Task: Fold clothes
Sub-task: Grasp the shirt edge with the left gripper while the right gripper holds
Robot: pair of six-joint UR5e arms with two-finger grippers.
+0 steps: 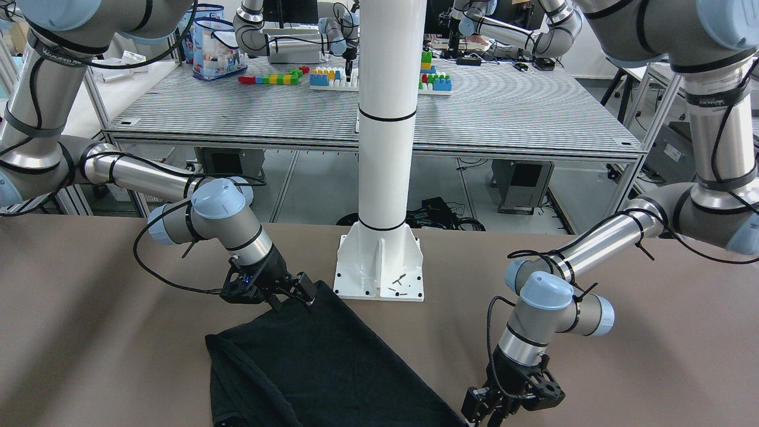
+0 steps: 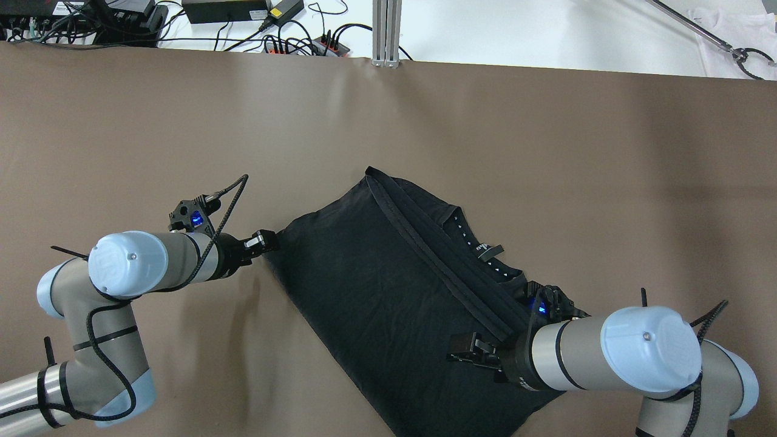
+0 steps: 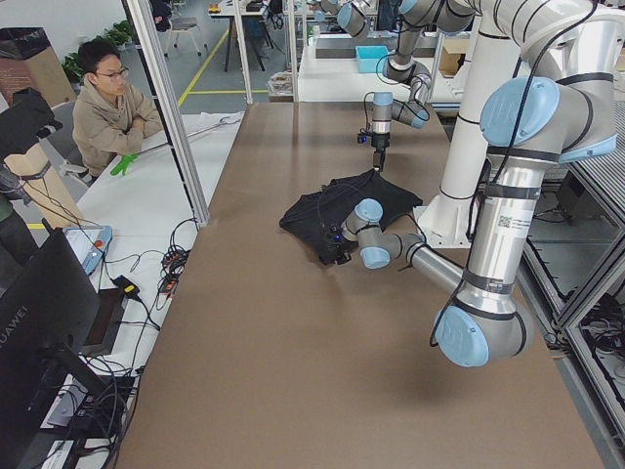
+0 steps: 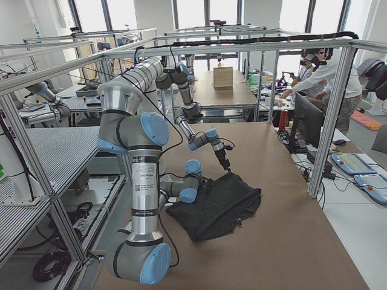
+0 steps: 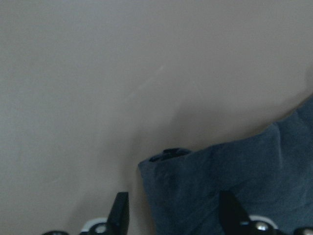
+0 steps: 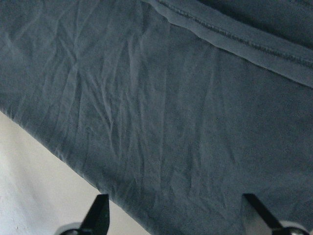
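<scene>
The clothes are one black garment [image 2: 388, 291] lying flat and slantwise on the brown table, also seen in the front-facing view [image 1: 320, 362]. A hem band and a collar with a label show along its far right side. My left gripper [image 2: 267, 241] is low at the garment's left corner. In the left wrist view its fingers [image 5: 120, 213] stand open with the corner of the fabric [image 5: 244, 181] between them. My right gripper [image 2: 461, 351] hovers over the garment's near right part. It is open, and wrinkled fabric [image 6: 161, 98] fills its wrist view.
The white pillar's base plate [image 1: 379, 273], with a few loose screws, stands just behind the garment on the robot's side. Cables and power bricks [image 2: 243, 24] lie past the table's far edge. A person [image 3: 112, 107] sits beyond the table's long side.
</scene>
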